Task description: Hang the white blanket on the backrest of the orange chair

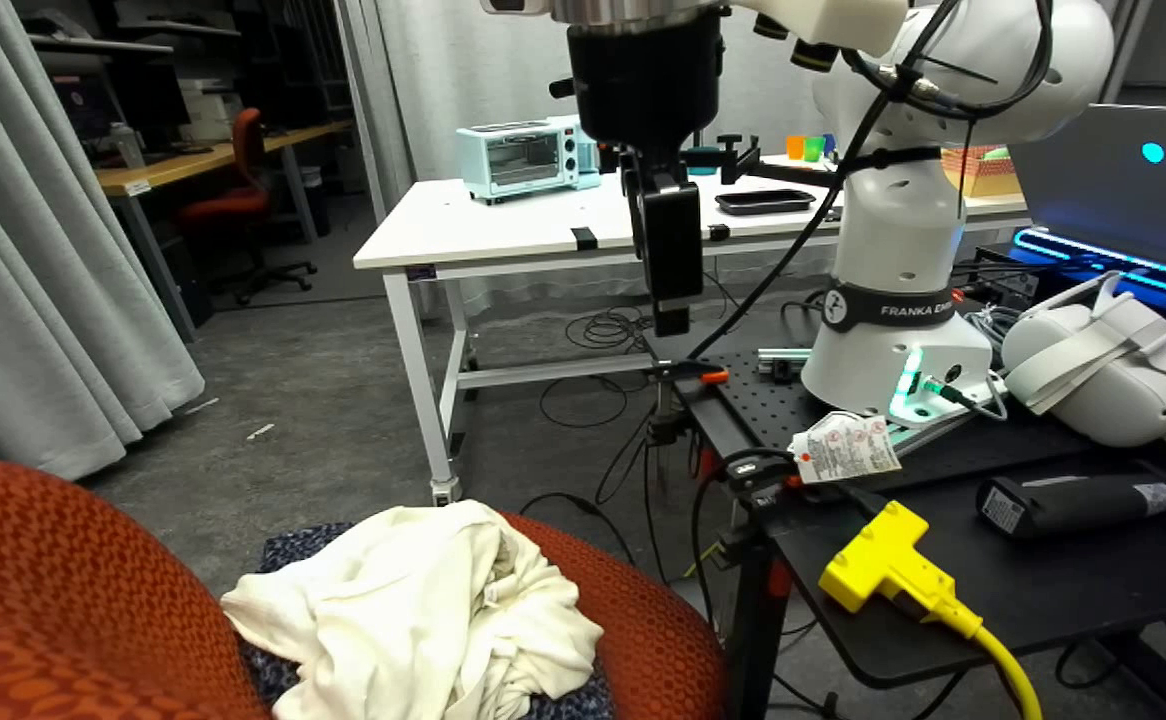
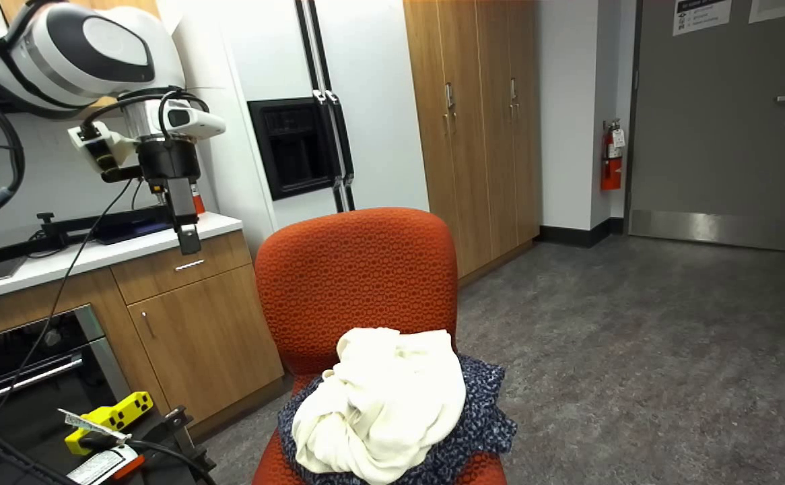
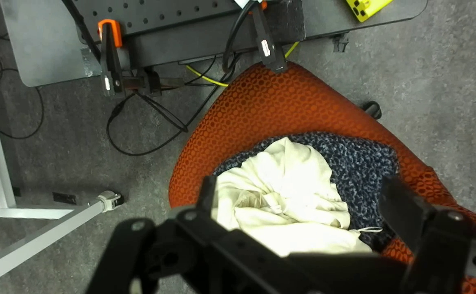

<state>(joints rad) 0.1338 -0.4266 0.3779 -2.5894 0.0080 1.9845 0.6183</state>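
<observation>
A black two-fingered pincer [image 3: 299, 192] hangs from the white robot arm [image 1: 893, 240], pointing down; the wrist view shows its fingers spread wide apart, holding nothing, while in both exterior views it is seen nearly edge-on and the gap is hard to make out. Well below the pincer, and apart from it, a crumpled cream-white soft cloth blanket [image 2: 386, 404] lies heaped on a dark blue-grey speckled cushion [image 2: 480, 391], on the seat of a rust-orange textured-fabric chair [image 3: 270, 102]. In an exterior view the chair's rounded padded backrest [image 2: 359, 283] stands to the right of the pincer, its top rim in full sight and its lower part hidden behind the blanket. In an exterior view a pale blue toaster oven [image 1: 523, 160] sits on a white table [image 1: 503, 230], behind the pincer and to its left; there the picture's left edge cuts off the backrest and the bottom edge the blanket. From the wrist, the pincer's dark, blurred body hides part of the blanket and chair, and bright cloth washes out some folds, yet only this view shows a thin pale loop [image 3: 370, 230] at the blanket's edge, near one finger.
</observation>
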